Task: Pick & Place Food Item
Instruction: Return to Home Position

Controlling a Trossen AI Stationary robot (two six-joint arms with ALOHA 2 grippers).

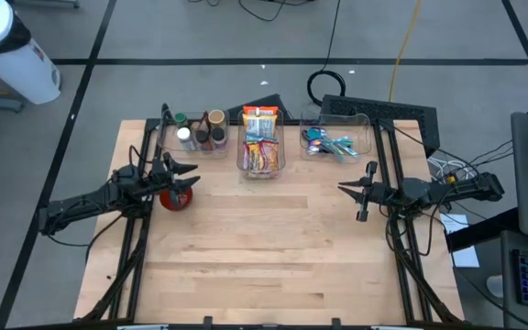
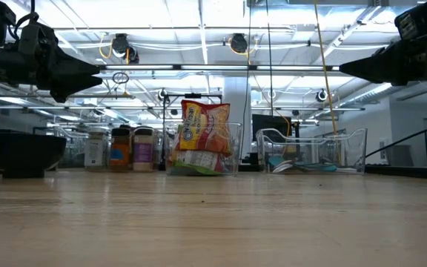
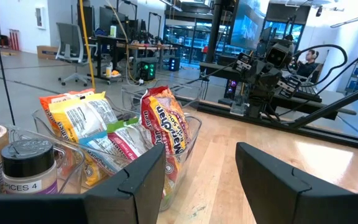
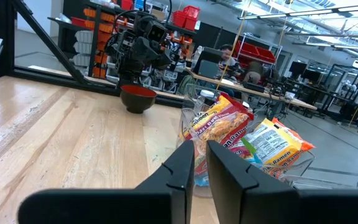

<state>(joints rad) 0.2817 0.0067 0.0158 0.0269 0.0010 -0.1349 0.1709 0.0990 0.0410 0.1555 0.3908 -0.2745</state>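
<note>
- The dark two-fingered left hand [image 1: 191, 176] hangs at the left side of the pale wooden tabletop [image 1: 273, 247], just above a round red bowl [image 1: 174, 198]. Its fingers [image 3: 135, 183] stand wide apart and hold nothing.
- To bring this arm home well, we judge it should rise first to clear the bowl. Then it can draw back level and slowly, away from the bins.
- The clear plastic left bin [image 1: 164, 139] sits at the far edge and holds the small seasoning bottles [image 1: 211, 130]. We see them all upright, caps up, long axes vertical.
- The clear plastic middle bin [image 1: 240, 152] holds the red-and-orange noodle packs [image 1: 260, 137], standing on edge. In the low view the front pack leans slightly, with its long axis near vertical.
- The clear plastic right bin [image 1: 368, 128] holds blue and teal utensils [image 1: 333, 144], lying down.
- The dark right hand [image 1: 346, 189] hovers over bare tabletop on the right, well apart from the bins. Its fingers are drawn nearly together and empty, so we think a straight pull-back should serve.
</note>
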